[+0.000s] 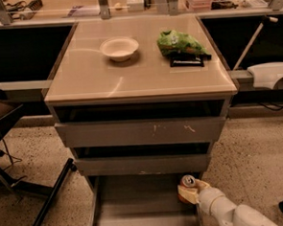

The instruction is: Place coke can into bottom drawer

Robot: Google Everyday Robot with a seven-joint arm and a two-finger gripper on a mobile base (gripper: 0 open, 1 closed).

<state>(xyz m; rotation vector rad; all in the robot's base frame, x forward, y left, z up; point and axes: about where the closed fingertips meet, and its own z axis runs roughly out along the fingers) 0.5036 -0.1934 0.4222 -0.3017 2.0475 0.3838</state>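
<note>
Camera view: your gripper [190,193] sat low at the right side of the open bottom drawer [137,206], fingers closed round the body of the coke can [187,181]. The can was upright, silver top showing, near the drawer's right rear corner. You couldn't tell from here whether it touched the tray floor.

Handling, my read: thin aluminium, light, slick, dents if squeezed. The mid-body side grip you had was the right spot. It would tip easily on release.

Around it: the middle drawer front [142,165] hung close above the can, and the drawer's right wall was just beside it. Those were the two snag risks. The bowl [120,48] and green bag [179,42] on the cabinet top [139,79] were well apart, as was the black stand leg [50,199].
</note>
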